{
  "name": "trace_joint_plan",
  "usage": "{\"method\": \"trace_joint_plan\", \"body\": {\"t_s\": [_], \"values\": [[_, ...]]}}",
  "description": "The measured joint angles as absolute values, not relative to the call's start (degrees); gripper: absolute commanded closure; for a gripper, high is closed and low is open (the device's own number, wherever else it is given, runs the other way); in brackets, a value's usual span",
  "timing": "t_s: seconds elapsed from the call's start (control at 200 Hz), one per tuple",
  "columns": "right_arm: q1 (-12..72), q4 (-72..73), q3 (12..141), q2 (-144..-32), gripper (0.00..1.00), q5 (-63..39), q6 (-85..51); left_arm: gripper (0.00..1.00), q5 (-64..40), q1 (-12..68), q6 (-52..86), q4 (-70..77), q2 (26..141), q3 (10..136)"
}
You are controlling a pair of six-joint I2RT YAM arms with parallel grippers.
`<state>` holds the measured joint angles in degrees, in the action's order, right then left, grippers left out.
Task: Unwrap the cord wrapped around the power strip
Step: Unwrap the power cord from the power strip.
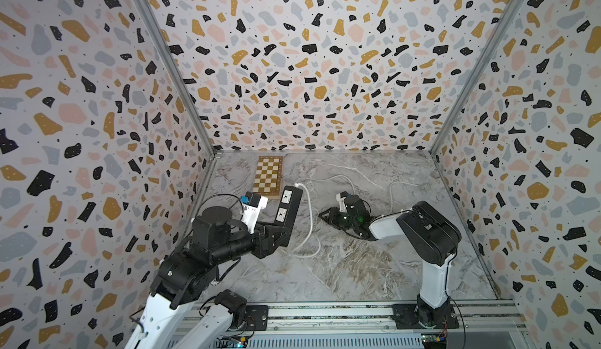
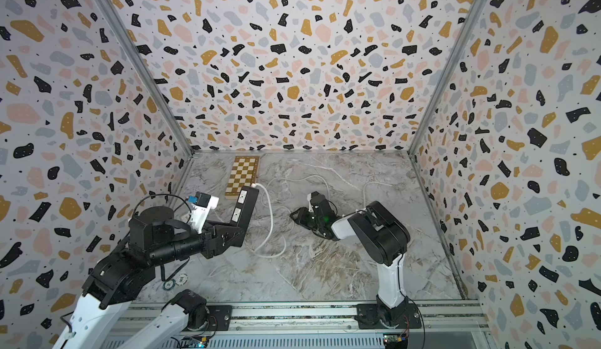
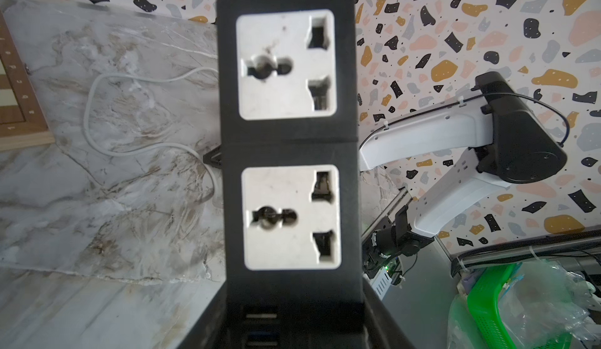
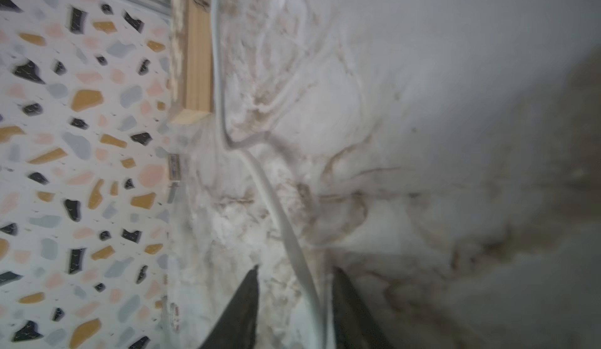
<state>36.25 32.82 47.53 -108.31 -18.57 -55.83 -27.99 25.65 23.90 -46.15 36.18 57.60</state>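
Left wrist view faced the power strip square on, both white sockets toward the camera, its dark end clamped in the left hand. In both top views the strip was held clear of the desk, left of the middle. Its long axis ran toward the far edge, and the cord left its far end and looped down. The right wrist view showed the right hand low over the desk, fingers parted, the cord running between them.
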Motion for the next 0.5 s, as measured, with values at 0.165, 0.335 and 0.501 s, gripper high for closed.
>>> {"method": "trace_joint_plan", "body": {"t_s": [0.165,0.335,0.501], "values": [[30.55,19.51,41.89,-91.70,0.33,-14.68,-46.35,1.00,-27.79,25.65,24.23,-48.27,36.40,53.87],[28.67,8.51,40.21,-69.21,0.34,-17.19,-31.81,1.00,-27.20,25.65,23.77,-49.21,37.43,53.39],[36.36,7.49,39.00,-56.97,0.34,-22.26,-24.36,1.00,-26.96,25.65,23.31,-48.58,38.74,53.39]]}}
